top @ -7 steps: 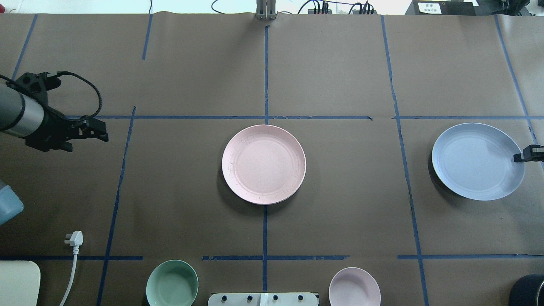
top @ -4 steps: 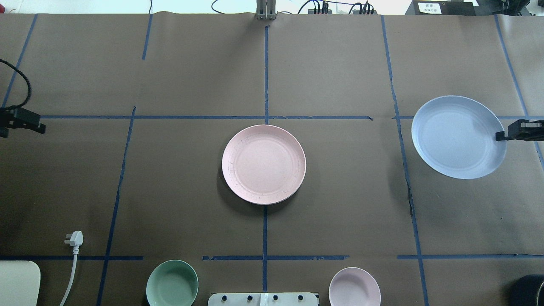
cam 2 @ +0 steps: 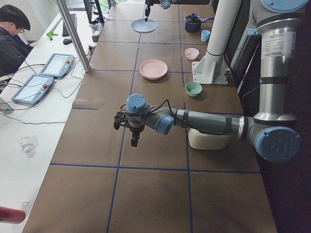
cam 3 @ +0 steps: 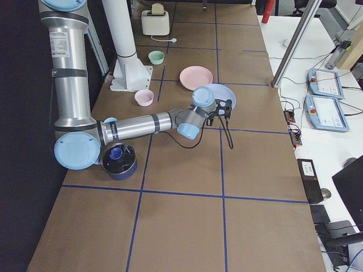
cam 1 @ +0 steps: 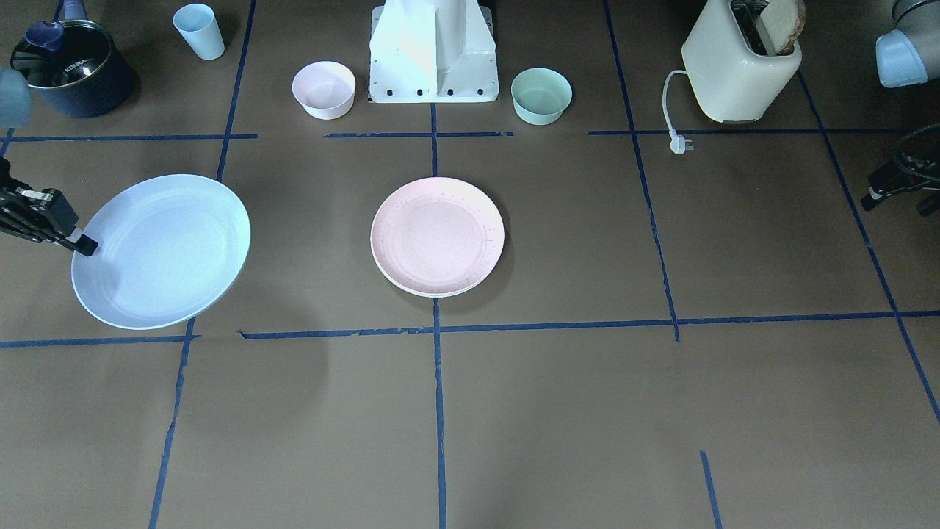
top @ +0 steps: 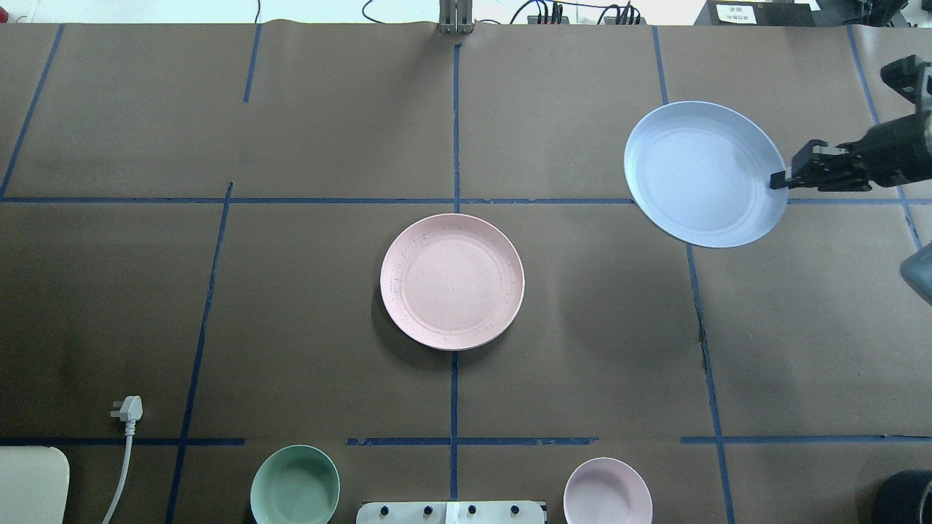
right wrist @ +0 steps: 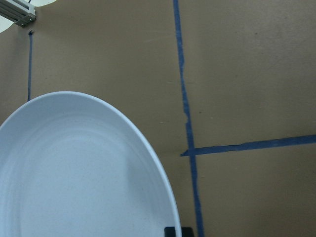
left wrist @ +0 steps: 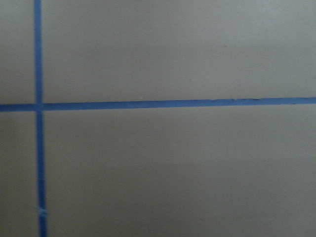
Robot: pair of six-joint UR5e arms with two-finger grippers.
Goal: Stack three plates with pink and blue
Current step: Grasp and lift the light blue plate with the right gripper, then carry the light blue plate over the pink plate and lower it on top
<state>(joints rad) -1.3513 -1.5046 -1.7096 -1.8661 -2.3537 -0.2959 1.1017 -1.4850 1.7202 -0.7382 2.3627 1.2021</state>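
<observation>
The pink plate (top: 451,281) lies flat at the table's middle and also shows in the front view (cam 1: 437,234). A pale cream edge (cam 1: 433,292) shows under its near rim there; I cannot make out the cream-yellow plate otherwise. My right gripper (top: 779,178) is shut on the rim of the light blue plate (top: 703,173) and holds it tilted in the air, to the right of and beyond the pink plate. The blue plate fills the lower left of the right wrist view (right wrist: 74,173). My left gripper (cam 1: 874,197) is at the table's left end, away from the plates; I cannot tell its jaws.
A mint-green bowl (top: 295,486) and a small pink bowl (top: 607,492) stand beside the robot's base (cam 1: 433,51). A toaster (cam 1: 738,66) with its plug (top: 128,409) is at the left end. A dark pot (cam 1: 70,70) and a blue cup (cam 1: 199,31) are at the right end.
My right gripper has lifted the blue plate off the table and carried it away from the robot and toward the middle. My left arm has drawn back out of the overhead view.
</observation>
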